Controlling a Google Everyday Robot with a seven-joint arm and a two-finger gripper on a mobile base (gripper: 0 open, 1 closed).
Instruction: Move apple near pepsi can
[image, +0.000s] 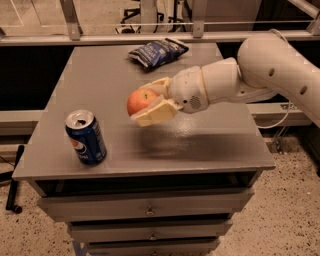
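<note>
Firmly, hand (150, 101) grips apple (140, 101) above table (210, 140).

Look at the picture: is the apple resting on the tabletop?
No, the end effector, over the middle of the table, holds the apple in the air, apart from the pepsi can.

End effector (145, 103), apple (139, 101) approx mid table (210, 145); can (86, 137) front-left.

Gripper (144, 103) holding apple (139, 100) above mid-table; open tabletop (117, 142) toward pepsi can (86, 137); chip bag (157, 51) behind.
</note>
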